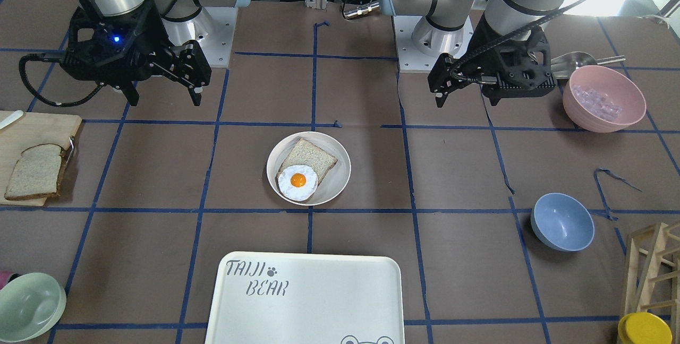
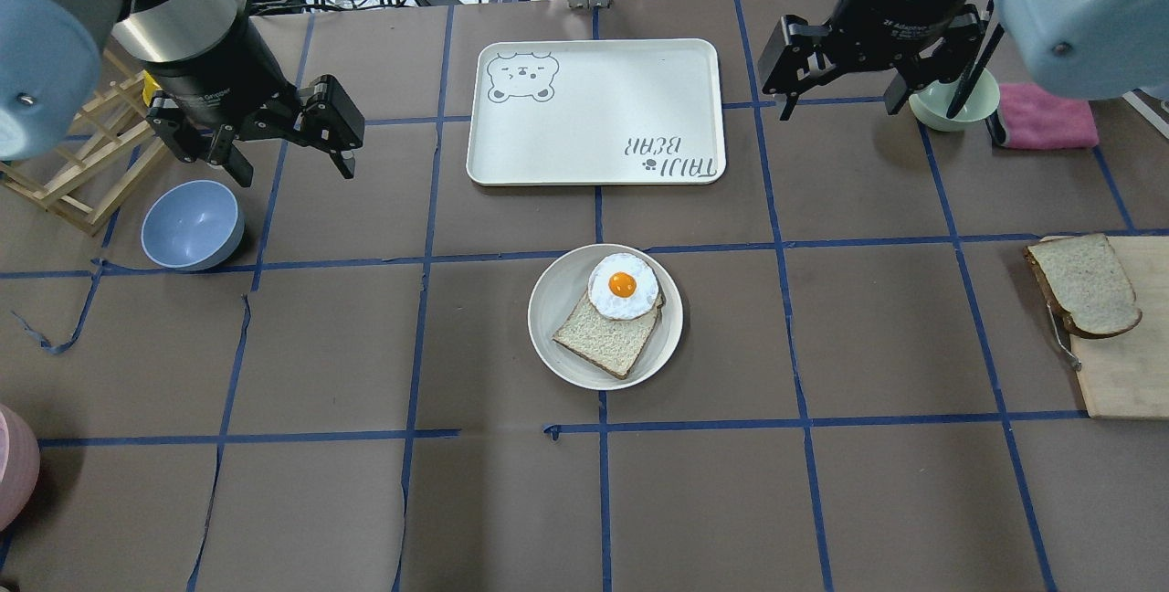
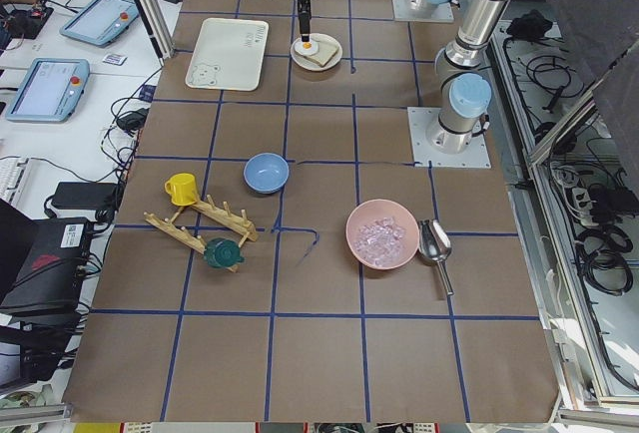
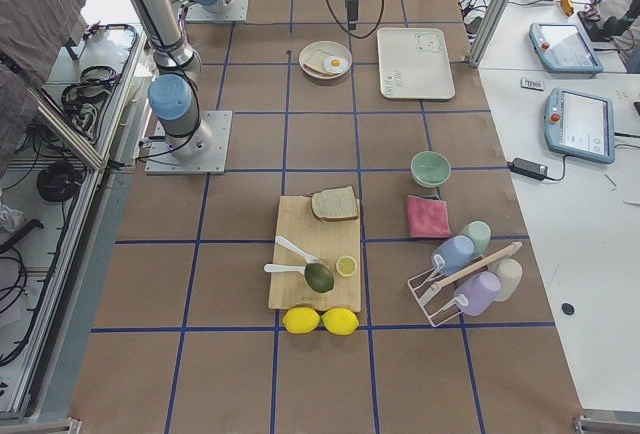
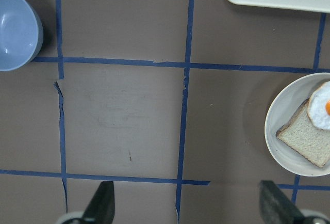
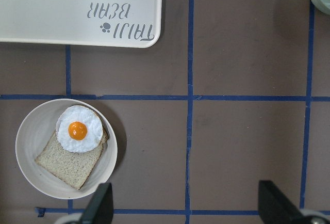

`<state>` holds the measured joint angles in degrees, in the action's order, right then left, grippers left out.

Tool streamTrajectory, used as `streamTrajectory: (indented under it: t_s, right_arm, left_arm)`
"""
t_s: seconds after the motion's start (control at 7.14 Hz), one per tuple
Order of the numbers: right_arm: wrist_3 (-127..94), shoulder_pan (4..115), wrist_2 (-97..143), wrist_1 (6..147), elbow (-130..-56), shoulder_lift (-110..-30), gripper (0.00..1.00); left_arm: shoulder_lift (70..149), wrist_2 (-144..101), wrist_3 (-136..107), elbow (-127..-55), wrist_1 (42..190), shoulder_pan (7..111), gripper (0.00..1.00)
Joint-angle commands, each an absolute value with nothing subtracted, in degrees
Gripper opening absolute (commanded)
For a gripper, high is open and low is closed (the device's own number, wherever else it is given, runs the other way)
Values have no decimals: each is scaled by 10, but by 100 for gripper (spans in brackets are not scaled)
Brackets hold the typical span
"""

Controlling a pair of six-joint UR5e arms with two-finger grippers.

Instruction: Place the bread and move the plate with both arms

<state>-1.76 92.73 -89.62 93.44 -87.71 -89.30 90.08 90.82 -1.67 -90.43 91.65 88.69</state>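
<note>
The left gripper and right gripper hang poised above the desk, both pointing straight down, each with its fingers spread wide apart.

Plate partly beyond right edge

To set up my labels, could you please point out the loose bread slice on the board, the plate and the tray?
bread slice on the board [image 2: 1085,283], overhead view, middle of its crumb.
plate [image 2: 550,300], overhead view, bare left side.
tray [image 2: 594,112], overhead view, blank centre.
</note>
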Motion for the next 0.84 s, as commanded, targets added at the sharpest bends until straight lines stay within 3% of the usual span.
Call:
streamTrajectory:
  t_s: [0.0, 0.7]
  right_arm:
    - [-18, 926, -896, 934, -877, -893, 100]
    - [-18, 925, -894, 933, -877, -893, 100]
  left_arm:
    - [907, 907, -17, -907, 918, 887, 100]
    - [907, 899, -19, -925, 903, 888, 100]
